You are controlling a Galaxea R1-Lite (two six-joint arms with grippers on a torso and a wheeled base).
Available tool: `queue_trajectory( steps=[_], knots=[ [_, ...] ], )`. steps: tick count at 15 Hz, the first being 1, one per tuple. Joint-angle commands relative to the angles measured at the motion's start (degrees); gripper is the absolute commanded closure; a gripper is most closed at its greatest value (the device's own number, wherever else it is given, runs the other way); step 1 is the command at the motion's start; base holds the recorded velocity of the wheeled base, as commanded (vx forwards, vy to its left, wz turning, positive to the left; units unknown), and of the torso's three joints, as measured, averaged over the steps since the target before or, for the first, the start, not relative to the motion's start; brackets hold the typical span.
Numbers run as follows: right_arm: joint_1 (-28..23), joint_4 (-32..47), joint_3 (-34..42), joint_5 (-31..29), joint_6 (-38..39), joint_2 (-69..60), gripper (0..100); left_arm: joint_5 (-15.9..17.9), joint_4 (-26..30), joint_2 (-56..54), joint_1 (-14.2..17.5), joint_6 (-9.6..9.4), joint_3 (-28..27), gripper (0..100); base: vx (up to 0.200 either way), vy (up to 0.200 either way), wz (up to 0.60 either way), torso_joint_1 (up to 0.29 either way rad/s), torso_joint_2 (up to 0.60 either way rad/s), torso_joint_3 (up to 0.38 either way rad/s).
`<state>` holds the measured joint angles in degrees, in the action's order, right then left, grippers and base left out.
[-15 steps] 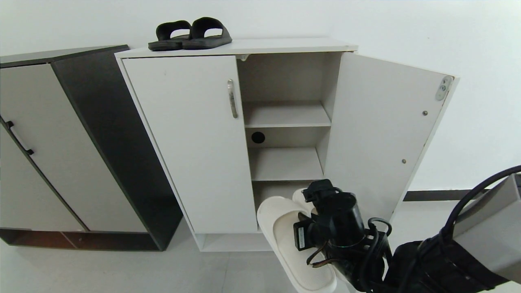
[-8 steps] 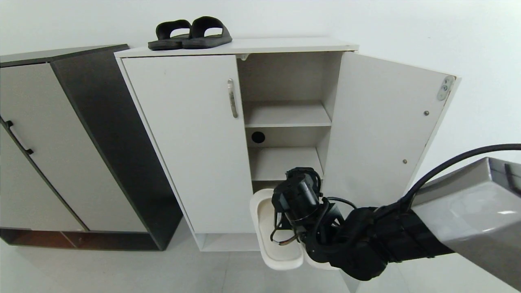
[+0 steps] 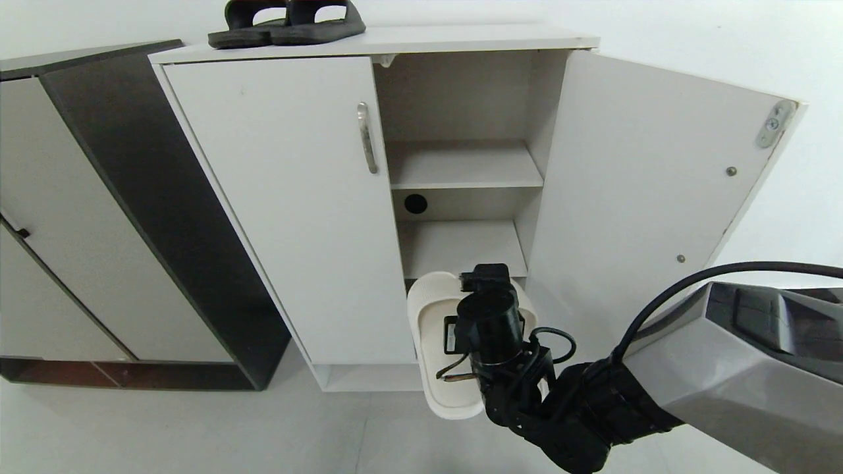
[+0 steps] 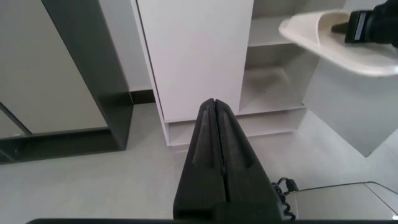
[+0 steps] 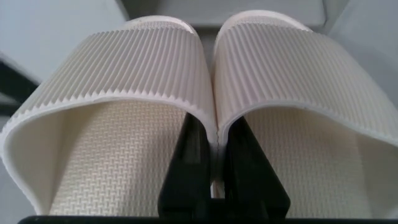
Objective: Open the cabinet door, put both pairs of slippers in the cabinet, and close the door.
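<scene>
In the wrist view, my right gripper [image 5: 216, 155] grasps the white slippers [image 5: 124, 81] by their adjoining straps. The head view sets them before the cabinet's [image 3: 276, 197] lowest compartment. My left gripper [image 4: 214, 109] is clenched, empty.

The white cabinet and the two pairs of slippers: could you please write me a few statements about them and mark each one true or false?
1. The right door of the cabinet stands open. True.
2. The black slippers lie on the lowest shelf. False: they lie on top of the cabinet.
3. The right gripper clamps the white slippers together by their adjoining sides. True.
4. The left gripper has its jaws spread wide. False: its jaws are pressed shut, holding nothing.
</scene>
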<state>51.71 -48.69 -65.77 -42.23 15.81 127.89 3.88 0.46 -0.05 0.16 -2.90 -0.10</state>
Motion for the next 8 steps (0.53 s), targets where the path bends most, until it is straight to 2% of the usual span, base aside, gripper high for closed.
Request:
queue_trajectory(
  steps=[1,5,7,8],
  knots=[
    [-0.2,-2.0,1.3,-1.5,-1.6,1.2,100,0.0,0.0,0.1,0.0,0.0,0.0,100,0.0,0.0,0.0,0.002,0.0,-0.188],
    [-0.6,-12.9,4.2,-2.5,-7.3,2.4,100,0.0,0.0,0.1,0.0,0.62,0.0,100,0.0,0.0,0.0,0.002,0.0,-0.181],
    [-1.1,-25.0,6.4,-2.8,-13.6,4.4,100,0.0,0.0,0.1,0.0,0.62,0.0,100,0.0,0.0,0.0,0.006,0.0,-0.062],
    [-1.7,-27.2,7.4,-2.8,-15.1,4.6,100,-0.1,0.0,0.1,0.0,0.7,0.0,100,0.0,0.0,0.0,0.0,0.0,0.0]
  ],
)
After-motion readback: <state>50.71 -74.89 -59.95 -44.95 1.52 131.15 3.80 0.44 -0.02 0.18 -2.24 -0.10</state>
